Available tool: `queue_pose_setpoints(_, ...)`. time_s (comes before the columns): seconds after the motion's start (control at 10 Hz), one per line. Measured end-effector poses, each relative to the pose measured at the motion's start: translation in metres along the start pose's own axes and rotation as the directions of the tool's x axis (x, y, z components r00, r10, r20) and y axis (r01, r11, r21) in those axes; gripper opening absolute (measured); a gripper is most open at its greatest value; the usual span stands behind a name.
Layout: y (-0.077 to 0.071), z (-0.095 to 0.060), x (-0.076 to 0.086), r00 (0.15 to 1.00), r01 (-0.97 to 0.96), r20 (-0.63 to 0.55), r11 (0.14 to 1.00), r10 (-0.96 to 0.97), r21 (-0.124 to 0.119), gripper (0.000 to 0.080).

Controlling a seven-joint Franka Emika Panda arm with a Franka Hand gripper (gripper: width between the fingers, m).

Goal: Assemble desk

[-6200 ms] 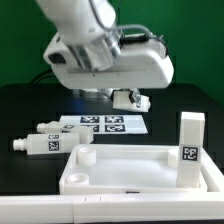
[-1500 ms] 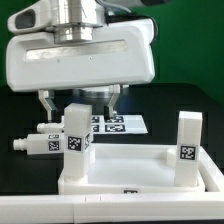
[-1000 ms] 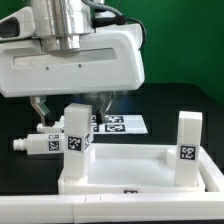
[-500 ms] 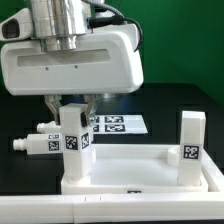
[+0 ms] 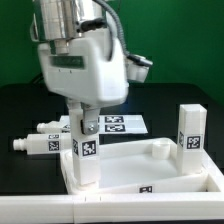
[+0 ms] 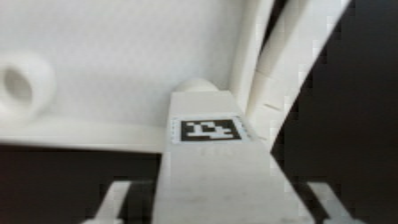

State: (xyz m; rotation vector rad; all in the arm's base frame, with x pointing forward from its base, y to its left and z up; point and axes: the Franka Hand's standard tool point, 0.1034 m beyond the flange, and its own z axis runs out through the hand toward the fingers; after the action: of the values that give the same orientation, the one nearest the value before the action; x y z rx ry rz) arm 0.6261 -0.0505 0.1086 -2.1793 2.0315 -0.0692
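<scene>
The arm [image 5: 80,60] has turned since half a second ago, and the tabletop [image 5: 150,185], at the worktop's [image 5: 15,118] near edge, swung with it. The pincer [image 5: 86,124] is clamped on the leg [image 5: 86,155] standing in its corner; I'd keep that leg upright and twist slowly so the tabletop stays put.

So the table [image 5: 20,105] was plain black. The white tray-style tabletop [image 5: 135,165] sat flat by the edge nearest the exterior camera, just behind a white bar [image 5: 110,212] running along that edge. The marker board [image 5: 125,124] lay flat further back, around the middle. One loose leg [image 5: 40,145] lay on its side toward the edge at the exterior view's left, and a second leg [image 5: 52,127] lay just behind it.
</scene>
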Motion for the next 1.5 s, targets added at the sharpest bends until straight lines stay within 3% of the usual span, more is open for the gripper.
queue_pose_setpoints(0.2, 0.0002, -0.0002, 0.0003, 0.999, -0.031, 0.008, 1.000, 0.031, 0.003, 0.0284)
queue_pose_setpoints(0.3, 0.0004, 0.0003, 0.0002, 1.000, -0.005, 0.008, 1.000, 0.005, 0.003, 0.0339)
queue_pose_setpoints(0.4, 0.0003, 0.0004, 0.0000, 1.000, 0.018, 0.007, 1.000, -0.018, 0.002, 0.0474)
queue_pose_setpoints(0.5, -0.0002, 0.0003, -0.0009, 0.973, 0.229, 0.003, 0.973, -0.229, 0.002, 0.0474)
queue_pose_setpoints(0.6, -0.0012, -0.0009, -0.0020, 0.898, 0.439, 0.006, 0.898, -0.439, 0.000, 0.0615)
queue_pose_setpoints(0.7, -0.0002, -0.0017, -0.0054, 0.818, 0.575, 0.028, 0.818, -0.575, -0.011, 0.0639)
queue_pose_setpoints(0.9, -0.0004, -0.0015, -0.0039, 0.757, 0.653, 0.025, 0.757, -0.653, -0.009, 0.0648)
queue_pose_setpoints(1.0, -0.0006, -0.0021, -0.0022, 0.651, 0.759, 0.023, 0.651, -0.759, -0.016, 0.0648)
queue_pose_setpoints(1.1, -0.0034, -0.0048, 0.0010, 0.449, 0.893, 0.020, 0.449, -0.893, -0.025, 0.0648)
queue_pose_setpoints(1.2, -0.0050, -0.0062, 0.0013, 0.258, 0.966, 0.036, 0.258, -0.965, -0.012, 0.0648)
queue_pose_setpoints(1.4, -0.0051, -0.0048, -0.0009, 0.287, 0.958, 0.048, 0.287, -0.957, -0.006, 0.0648)
queue_pose_setpoints(1.5, -0.0051, -0.0048, -0.0006, 0.294, 0.956, 0.048, 0.294, -0.955, -0.006, 0.0558)
